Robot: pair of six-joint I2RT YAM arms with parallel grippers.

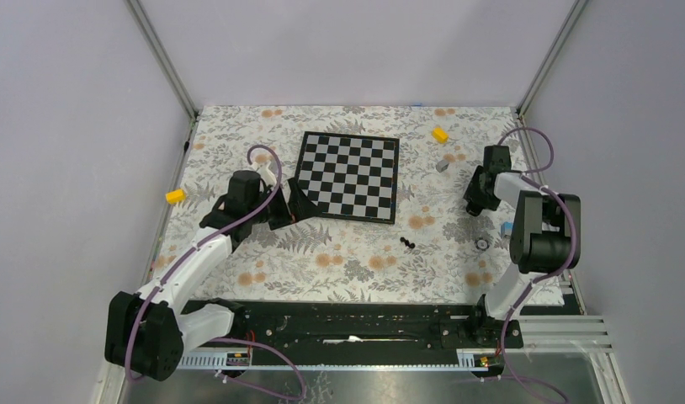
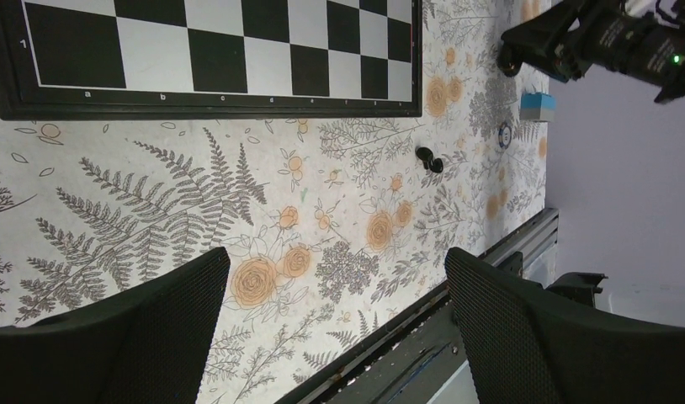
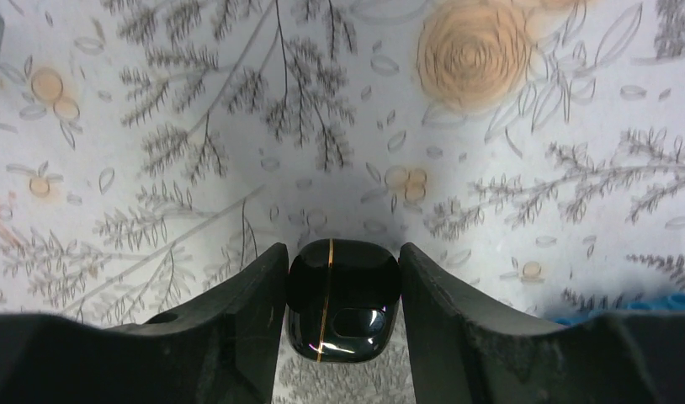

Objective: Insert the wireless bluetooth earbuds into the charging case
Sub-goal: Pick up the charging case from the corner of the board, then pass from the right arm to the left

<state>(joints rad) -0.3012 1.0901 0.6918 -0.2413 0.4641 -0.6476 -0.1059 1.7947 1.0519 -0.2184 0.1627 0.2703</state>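
The charging case [image 3: 343,299], a glossy black closed pebble with a thin gold seam, sits on the floral cloth between the fingers of my right gripper [image 3: 343,257]. Both fingers press against its sides. In the top view my right gripper [image 1: 474,204] stands at the right side of the table and the case shows dark at its fingertips. Two tiny black earbuds [image 1: 406,243] lie together on the cloth below the chessboard; the left wrist view also shows the earbuds [image 2: 429,160]. My left gripper [image 2: 335,311] is wide open with nothing between its fingers, hovering by the board's lower left corner [image 1: 293,210].
A chessboard [image 1: 347,177] lies at the middle back. Yellow blocks sit at the back right [image 1: 440,134] and at the left edge [image 1: 176,196]. A grey cube [image 1: 443,166], a silvery ring [image 1: 482,243] and a small blue block [image 1: 507,228] lie near the right arm.
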